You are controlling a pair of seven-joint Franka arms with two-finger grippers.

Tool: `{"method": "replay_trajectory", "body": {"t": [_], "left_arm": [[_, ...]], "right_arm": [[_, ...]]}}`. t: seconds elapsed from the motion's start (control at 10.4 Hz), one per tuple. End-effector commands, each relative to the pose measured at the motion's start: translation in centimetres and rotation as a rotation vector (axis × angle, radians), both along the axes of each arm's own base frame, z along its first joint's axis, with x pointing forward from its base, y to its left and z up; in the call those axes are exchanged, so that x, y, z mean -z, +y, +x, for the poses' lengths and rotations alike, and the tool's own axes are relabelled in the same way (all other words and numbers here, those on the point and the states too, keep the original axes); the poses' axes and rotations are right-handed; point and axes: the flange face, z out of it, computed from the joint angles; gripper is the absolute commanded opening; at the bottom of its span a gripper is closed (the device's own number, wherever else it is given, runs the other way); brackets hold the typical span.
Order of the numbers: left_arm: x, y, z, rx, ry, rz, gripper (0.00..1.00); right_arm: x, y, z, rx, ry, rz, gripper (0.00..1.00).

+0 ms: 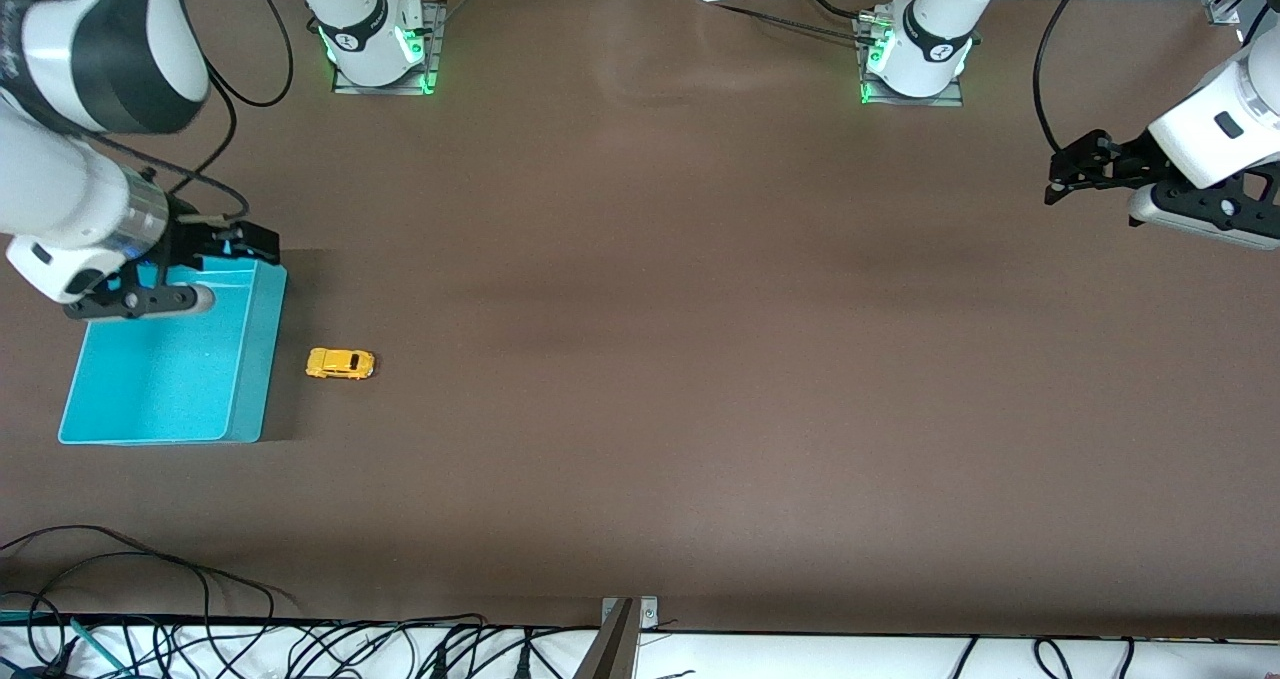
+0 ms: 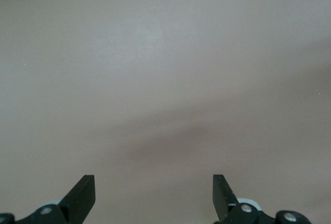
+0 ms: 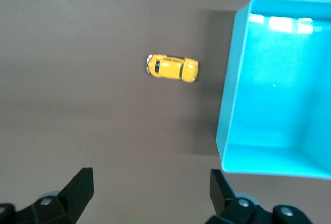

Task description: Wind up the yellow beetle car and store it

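A broad brown table [image 1: 640,379] fills the scene, with the two white arms' bases along its edge farthest from the front camera. At the right arm's end sits a rectangular teal plastic bin [image 1: 246,359], open-topped with nothing inside. The right arm's black two-finger gripper [image 1: 235,244] hangs over the bin's rim on the side toward the bases, its fingers [image 3: 77,190] spread wide and holding nothing. The left arm's black two-finger gripper [image 1: 1068,171] waits above bare table at the left arm's end, its fingers [image 2: 83,195] likewise spread wide with nothing between them. The tiny yellow beetle car [image 1: 340,363], rounded with dark windows, rests on its wheels on the table just beside the bin, apart from its wall.
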Motion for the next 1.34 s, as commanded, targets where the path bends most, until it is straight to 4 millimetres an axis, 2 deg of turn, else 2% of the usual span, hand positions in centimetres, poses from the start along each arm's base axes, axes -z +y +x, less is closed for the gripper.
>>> {"method": "replay_trajectory", "body": {"t": [0.0, 0.1, 0.19, 0.38, 0.67, 0.86, 1.05, 1.25], "left_arm": [[-0.1, -0.1, -0.7, -0.006, 0.015, 0.014, 1.0], [0.1, 0.1, -0.6, -0.009, 0.035, 0.013, 1.0], [-0.2, 0.1, -0.5, -0.01, 0.03, 0.014, 1.0], [-0.2, -0.2, -0.4, -0.007, 0.028, 0.015, 1.0], [-0.2, 0.4, -0.4, -0.03, 0.031, 0.017, 1.0], [-0.1, 0.8, -0.4, -0.038, 0.033, 0.017, 1.0], [-0.1, 0.7, -0.4, -0.036, 0.033, 0.015, 1.0], [-0.1, 0.8, -0.4, -0.038, 0.035, 0.017, 1.0]], "right_arm": [[4.5, 1.9, 0.1, -0.286, -0.063, 0.041, 1.0], [7.1, 2.0, 0.3, -0.435, -0.07, 0.055, 1.0], [8.8, 2.1, 0.4, -0.534, -0.07, 0.064, 1.0], [12.5, 1.1, 0.4, -0.72, -0.076, 0.078, 1.0], [17.6, 0.3, 0.7, -0.963, -0.11, 0.078, 1.0], [20.6, 0.0, -0.1, -1.048, -0.138, 0.07, 1.0], [24.0, -0.6, -2.5, -1.092, -0.181, 0.053, 1.0], [26.4, -2.0, -3.1, -1.146, -0.195, 0.046, 1.0]]}}
